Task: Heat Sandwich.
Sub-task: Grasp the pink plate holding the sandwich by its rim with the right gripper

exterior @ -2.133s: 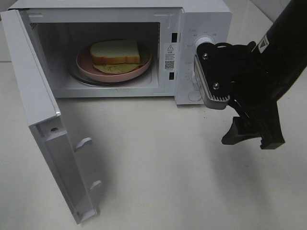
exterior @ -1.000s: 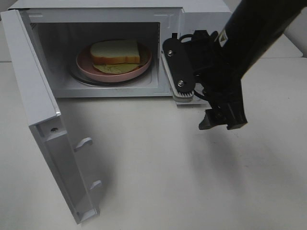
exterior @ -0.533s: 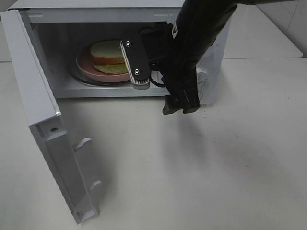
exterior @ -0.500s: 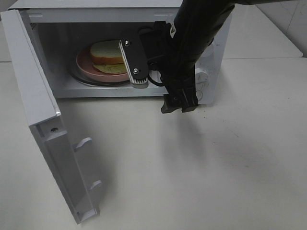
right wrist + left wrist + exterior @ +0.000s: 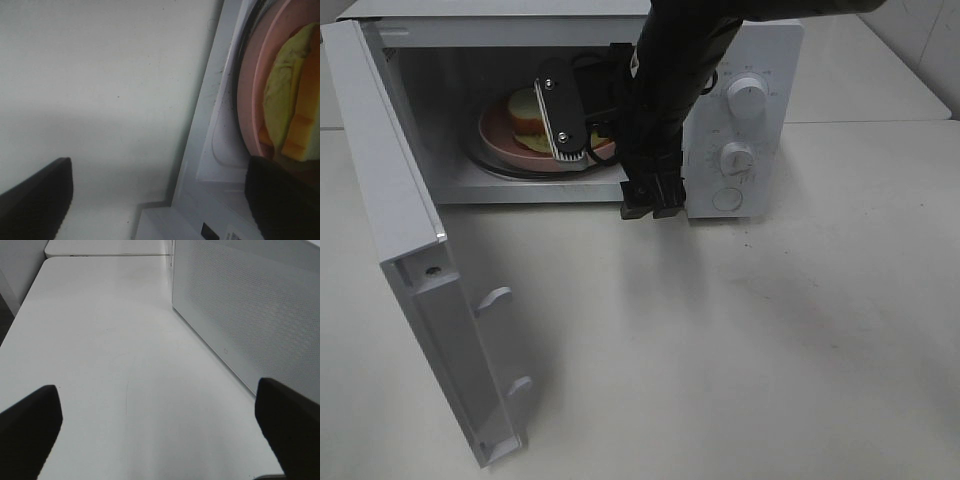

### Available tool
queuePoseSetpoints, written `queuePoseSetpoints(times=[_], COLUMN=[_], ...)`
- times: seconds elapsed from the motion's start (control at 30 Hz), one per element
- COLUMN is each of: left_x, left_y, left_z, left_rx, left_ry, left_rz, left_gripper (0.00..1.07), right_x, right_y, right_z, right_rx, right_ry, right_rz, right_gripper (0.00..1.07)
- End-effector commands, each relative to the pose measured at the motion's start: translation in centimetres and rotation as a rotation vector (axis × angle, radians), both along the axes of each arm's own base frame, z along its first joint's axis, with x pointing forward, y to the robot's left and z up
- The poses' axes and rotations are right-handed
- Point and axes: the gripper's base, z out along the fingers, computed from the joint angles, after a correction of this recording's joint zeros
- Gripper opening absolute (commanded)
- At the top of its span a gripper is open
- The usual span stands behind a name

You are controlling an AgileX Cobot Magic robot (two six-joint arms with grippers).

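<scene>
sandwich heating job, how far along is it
Done: the sandwich lies on the pink plate inside the microwave. In hand: the right claw, open, hangs at the cavity mouth, gripping nothing. Left: the door stands wide open and needs shutting, then the dials set.

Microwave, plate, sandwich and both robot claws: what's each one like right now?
Microwave, door open.
Plate, inside the microwave.
Sandwich, lying on the plate.
Right gripper, open, empty, at the microwave's mouth.
Left gripper, open, empty.
</scene>
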Motion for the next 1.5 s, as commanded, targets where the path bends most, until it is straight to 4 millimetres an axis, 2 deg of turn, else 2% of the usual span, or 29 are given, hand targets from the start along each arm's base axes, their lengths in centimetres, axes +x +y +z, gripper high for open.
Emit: queuePoseSetpoints(times=[0.03, 0.57, 1.2, 1.5], left_x=[-0.3, -0.3, -0.3, -0.3], left_y=[-0.1, -0.1, 0.0, 0.0], left_z=[0.0, 0.0, 0.0, 0.0], left_rx=[-0.012, -0.012, -0.009, -0.009], left_ry=[-0.037, -0.037, -0.037, -0.037], left_rz=[0.004, 0.004, 0.005, 0.005], left_gripper=[1.03, 1.03, 1.03, 1.03], right_x=[0.7, 4.8, 8.0, 9.3], right_y=[0.9, 4.3, 6.1, 5.8], right_z=[-0.4, -3.0, -5.8, -6.8], right_rx=[0.014, 0.05, 0.041, 0.049], right_ry=[-0.005, -0.038, -0.085, -0.081], right_rz=[-0.005, -0.014, -0.042, -0.068], right_gripper=[0.87, 0.83, 0.78, 0.76])
